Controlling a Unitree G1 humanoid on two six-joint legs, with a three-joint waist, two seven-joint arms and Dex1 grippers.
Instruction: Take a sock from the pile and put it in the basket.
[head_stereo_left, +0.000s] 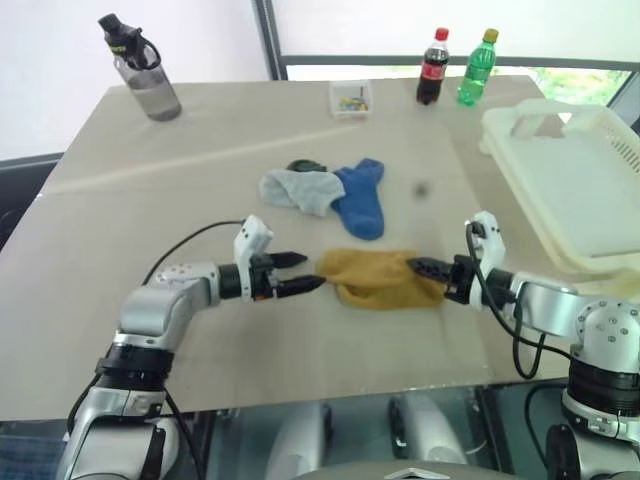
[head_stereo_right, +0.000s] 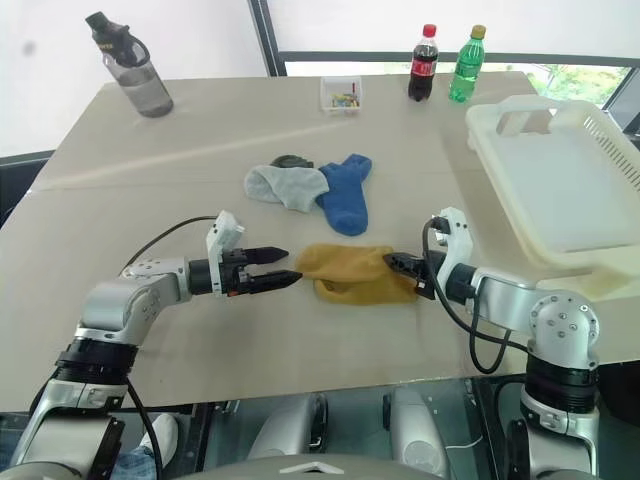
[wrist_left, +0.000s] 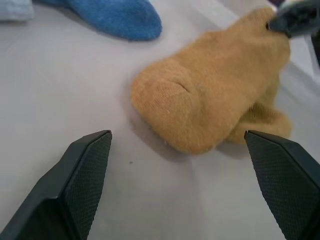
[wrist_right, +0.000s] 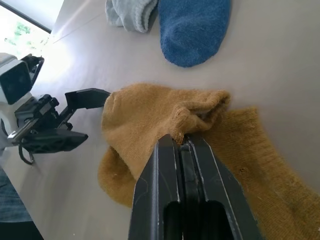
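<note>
Our right gripper (head_stereo_right: 403, 265) pinches the yellow sock (head_stereo_right: 350, 273) on the table, apart from the pile (head_stereo_right: 310, 190); left gripper (head_stereo_right: 280, 268) gapes wide beside it. Risk: the thin fabric pinch slips before reaching the basket (head_stereo_right: 560, 190).

Basket (head_stereo_left: 560, 190) cut off at the right edge, small box's (head_stereo_left: 351, 99) contents too small to tell
</note>
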